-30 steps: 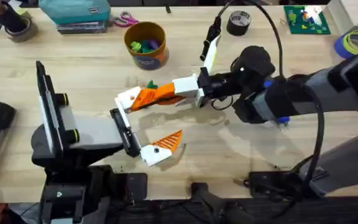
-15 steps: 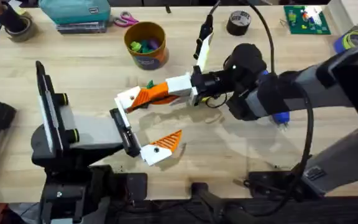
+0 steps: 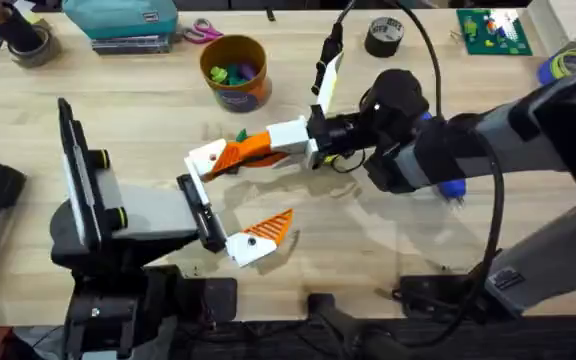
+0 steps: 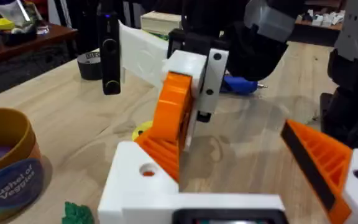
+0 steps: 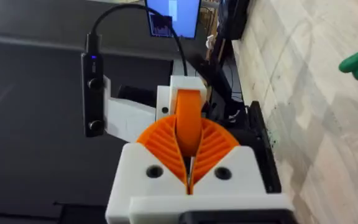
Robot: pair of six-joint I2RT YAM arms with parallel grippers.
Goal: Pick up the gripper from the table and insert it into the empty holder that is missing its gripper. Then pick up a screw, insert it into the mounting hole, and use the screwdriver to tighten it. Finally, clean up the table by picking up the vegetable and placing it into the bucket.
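The gripper (image 3: 245, 152) is off the desk (image 3: 148, 110), near the middle of the scene, pinched by the right arm's fingers (image 5: 160, 146). Their ribbed orange pads press together on it from both sides.

The right arm (image 3: 438, 160) reaches in from the right and lies low and level. That seems meant to bring the part sideways against the holder (image 3: 206, 158) rather than down onto it. The left arm (image 3: 118, 215) rests at the near left with its fingers (image 4: 319, 162) spread wide. This keeps the white holder on the far side open to the part, while the near finger, which has its own orange pad, stays out of the way.

In the left wrist view the held part's base is already in the holder, its orange showing through the mounting hole. It is probably being seated, but I cannot tell whether it is fully home.

The bucket (image 3: 235, 72) waits at the far side of the desk with coloured toys inside. The blue screwdriver (image 4: 241, 84) lies on the desk under the right arm. The vegetable (image 3: 242, 135) lies just beyond the held part, not yet cleared away.
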